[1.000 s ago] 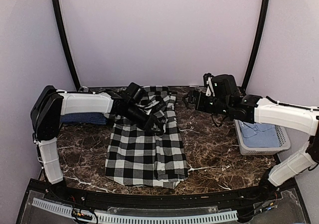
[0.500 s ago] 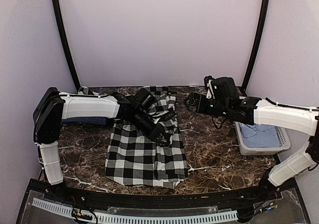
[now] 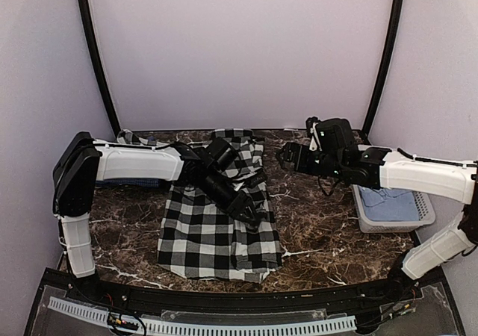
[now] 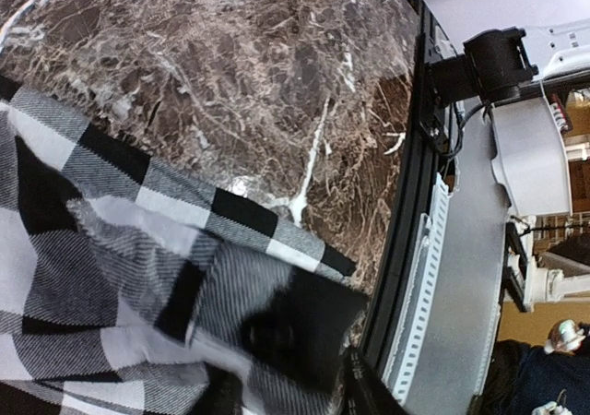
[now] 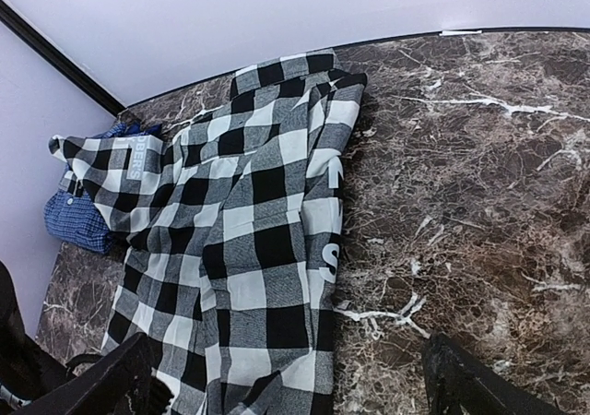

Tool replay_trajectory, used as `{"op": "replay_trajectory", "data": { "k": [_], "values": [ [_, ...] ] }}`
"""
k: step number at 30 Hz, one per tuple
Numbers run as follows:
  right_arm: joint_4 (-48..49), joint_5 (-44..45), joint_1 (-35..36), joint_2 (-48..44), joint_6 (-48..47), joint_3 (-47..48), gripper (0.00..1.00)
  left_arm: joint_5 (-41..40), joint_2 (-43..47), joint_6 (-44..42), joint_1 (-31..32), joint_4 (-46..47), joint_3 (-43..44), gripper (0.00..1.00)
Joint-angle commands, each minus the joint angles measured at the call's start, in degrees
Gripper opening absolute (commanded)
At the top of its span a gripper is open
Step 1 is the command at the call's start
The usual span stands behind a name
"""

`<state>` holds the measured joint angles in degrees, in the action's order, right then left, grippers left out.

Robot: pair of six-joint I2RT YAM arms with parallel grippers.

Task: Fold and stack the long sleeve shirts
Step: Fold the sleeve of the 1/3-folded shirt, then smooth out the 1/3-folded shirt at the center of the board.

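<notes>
The left pincer [image 3: 252, 212] hangs low over the right half of the black-and-white checked button-up shirt [image 3: 213, 235]. In the left wrist view its two dark fingers [image 4: 369, 392] stand a little apart at the lower edge, with a folded flap of the checked cloth lying up to them. I cannot tell whether they pinch the cloth or only rest by it. That flap ends in a corner that lies close to the near right edge of the dark brown marbled worktop [image 3: 328, 235].

The right pincer [image 3: 287, 155] hovers over the far middle of the worktop, just right of the shirt's collar end. Its fingers are spread wide with nothing between them.

The checked shirt lies spread on the left middle of the worktop, collar end to the far side and hem toward the arm bases. Its right side is turned over on itself in a long strip. One sleeve runs to the far left corner, where it touches the dark blue fine-checked shirt [image 5: 78, 217], bunched there behind the left arm.

At the right edge of the worktop stands a white slotted plastic basket [image 3: 373, 226], well apart from the shirts, with a pale blue cloth [image 3: 392, 200] in it.
</notes>
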<state>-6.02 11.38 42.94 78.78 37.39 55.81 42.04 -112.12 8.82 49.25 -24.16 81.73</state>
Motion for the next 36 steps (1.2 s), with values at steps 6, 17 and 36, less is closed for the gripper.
{"op": "replay_trajectory", "data": {
  "k": [6, 17, 36],
  "values": [
    [1.4, -3.2, -0.4, -0.2, -0.8, -1.1, 0.99, 4.1, 3.6, 1.2, 0.5, 2.9, -1.4, 0.60],
    [5.5, -12.0, -0.5, 7.4, -1.2, 1.5, 0.86, -4.9, 7.4, 13.0, -7.4, 11.6, -5.6, 0.45],
    [14.9, -35.5, -10.6, 44.1, -0.8, 33.1, 0.29, -9.7, -0.3, 27.3, -15.1, 24.8, -2.0, 0.31]
  ]
}}
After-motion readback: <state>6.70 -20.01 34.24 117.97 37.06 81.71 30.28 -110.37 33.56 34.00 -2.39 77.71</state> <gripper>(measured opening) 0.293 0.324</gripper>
